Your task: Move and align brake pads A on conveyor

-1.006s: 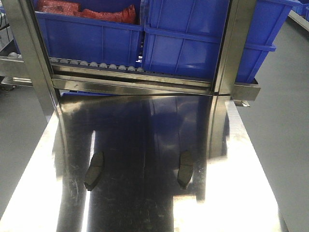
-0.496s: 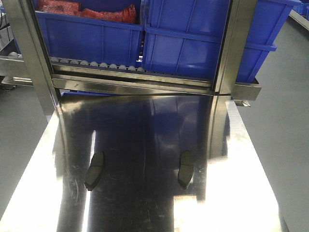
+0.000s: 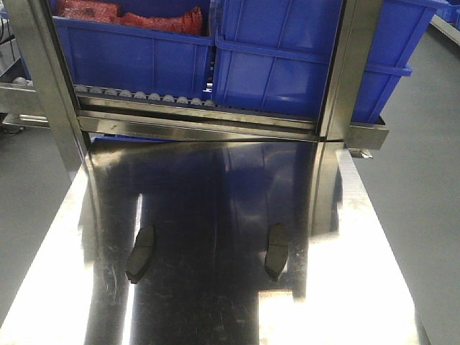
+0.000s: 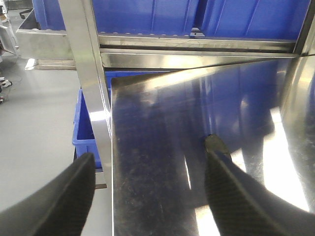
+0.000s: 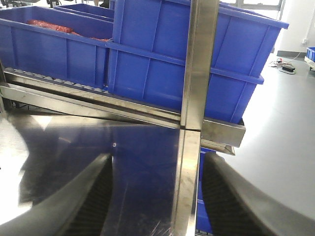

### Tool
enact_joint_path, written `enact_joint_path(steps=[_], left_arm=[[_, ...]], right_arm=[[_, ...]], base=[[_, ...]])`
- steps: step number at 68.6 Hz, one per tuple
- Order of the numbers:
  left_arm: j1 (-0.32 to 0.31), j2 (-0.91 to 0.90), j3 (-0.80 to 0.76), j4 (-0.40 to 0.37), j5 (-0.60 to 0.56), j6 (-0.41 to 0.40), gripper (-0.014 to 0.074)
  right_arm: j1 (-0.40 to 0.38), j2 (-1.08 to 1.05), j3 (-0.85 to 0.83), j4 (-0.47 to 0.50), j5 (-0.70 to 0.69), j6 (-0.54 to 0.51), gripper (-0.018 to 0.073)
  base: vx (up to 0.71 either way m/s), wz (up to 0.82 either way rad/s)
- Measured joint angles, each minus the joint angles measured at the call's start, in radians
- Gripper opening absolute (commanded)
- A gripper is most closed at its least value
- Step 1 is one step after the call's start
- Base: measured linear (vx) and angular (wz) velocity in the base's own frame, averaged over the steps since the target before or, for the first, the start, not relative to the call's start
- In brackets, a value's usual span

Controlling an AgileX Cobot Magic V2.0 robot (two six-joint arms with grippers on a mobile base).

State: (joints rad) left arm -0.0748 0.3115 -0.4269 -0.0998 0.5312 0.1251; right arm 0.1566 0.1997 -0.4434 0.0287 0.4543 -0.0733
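Observation:
Two brake pads A lie flat on the shiny steel table, one on the left and one on the right, both lengthwise and apart. The left wrist view shows the tip of one pad peeking out behind the right finger. My left gripper hangs open over the table's left edge with nothing between its fingers. My right gripper is open too, straddling the table's right edge by a steel post. The conveyor is across the far end of the table. Neither gripper shows in the front view.
Blue bins sit on a roller rack across the far end of the table, one holding red items. Steel posts stand at both far corners. Another blue bin sits on the floor left of the table.

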Motion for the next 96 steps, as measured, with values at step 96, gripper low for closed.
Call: enact_joint_path(steps=[96], left_arm=[[0.0,0.699,-0.343,-0.014,0.312,-0.131,0.0449]], right_arm=[[0.0,0.0,0.0,0.0,0.0,0.0,0.04]], base=[[0.0,0.0]])
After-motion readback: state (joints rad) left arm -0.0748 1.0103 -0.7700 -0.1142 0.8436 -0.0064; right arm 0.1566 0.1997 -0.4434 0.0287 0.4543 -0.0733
